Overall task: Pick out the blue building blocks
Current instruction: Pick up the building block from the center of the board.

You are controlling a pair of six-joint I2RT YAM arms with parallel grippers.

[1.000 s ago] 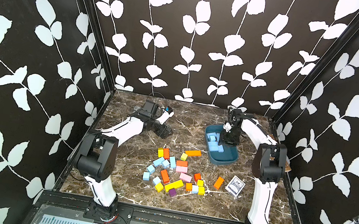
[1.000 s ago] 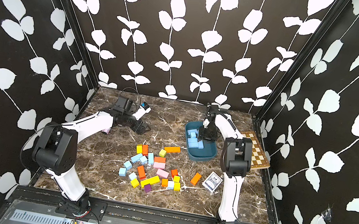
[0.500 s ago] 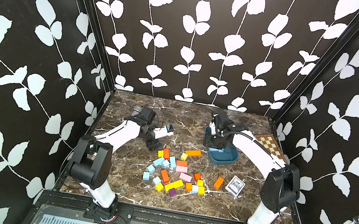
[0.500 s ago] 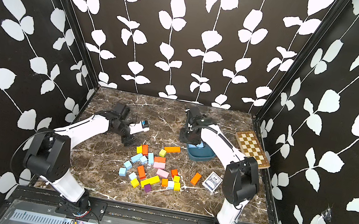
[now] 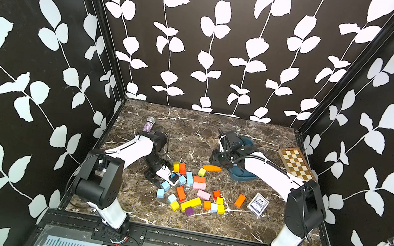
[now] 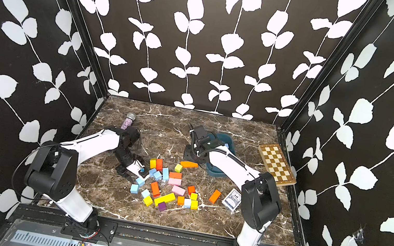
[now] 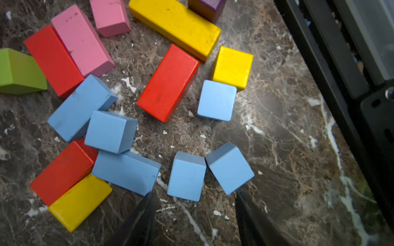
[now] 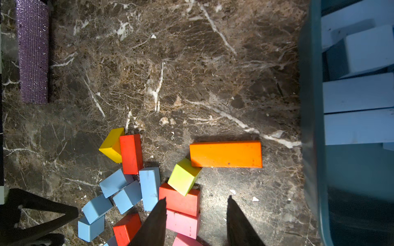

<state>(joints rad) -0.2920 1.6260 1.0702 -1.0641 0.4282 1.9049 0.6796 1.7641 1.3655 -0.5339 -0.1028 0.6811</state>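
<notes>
Left hand (image 7: pixel 196 192) dropped beside blue building blocks (image 7: pixel 186 176).

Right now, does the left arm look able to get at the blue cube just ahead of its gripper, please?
Probably yes: the left gripper is open, with the blue cube right ahead of its jaws and nothing between them. A second blue cube crowds one side and might be nudged.

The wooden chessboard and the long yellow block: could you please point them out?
Wooden chessboard (image 5: pixel 296 163): a top view, middle of chequered face.
Long yellow block (image 5: pixel 190 204): a top view, middle of top face.
</notes>
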